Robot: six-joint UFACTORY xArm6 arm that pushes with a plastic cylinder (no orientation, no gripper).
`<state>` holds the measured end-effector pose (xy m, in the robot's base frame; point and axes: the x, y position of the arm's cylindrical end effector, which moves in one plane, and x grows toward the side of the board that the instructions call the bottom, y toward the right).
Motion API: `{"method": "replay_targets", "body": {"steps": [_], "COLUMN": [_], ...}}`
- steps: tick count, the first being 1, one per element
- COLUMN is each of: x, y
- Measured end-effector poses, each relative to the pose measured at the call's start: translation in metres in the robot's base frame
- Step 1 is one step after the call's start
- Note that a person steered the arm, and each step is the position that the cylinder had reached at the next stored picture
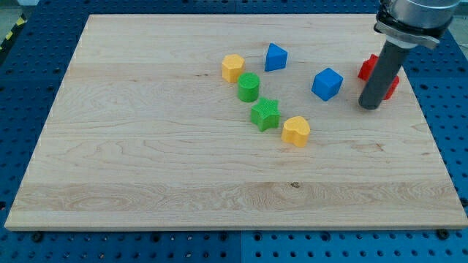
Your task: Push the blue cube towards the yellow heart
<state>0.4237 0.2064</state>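
The blue cube [327,83] sits on the wooden board at the view's upper right. The yellow heart [296,131] lies below and to the left of it, near the board's middle. My tip [370,107] rests on the board just right of the blue cube, with a small gap between them. The rod stands in front of the red blocks and hides part of them.
A blue triangular block [275,57] and a yellow hexagonal block [232,67] lie at the upper middle. A green cylinder [248,87] and a green star [265,115] sit left of the heart. Red blocks [368,67] lie behind the rod. The board's right edge [431,131] is close.
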Motion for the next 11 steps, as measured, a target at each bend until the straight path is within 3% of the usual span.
{"method": "replay_targets", "body": {"steps": [1,2,3,6,11], "x": [-0.033,-0.054,-0.059,-0.06,-0.047], "y": [-0.027,-0.013,-0.027,-0.085,-0.131]}}
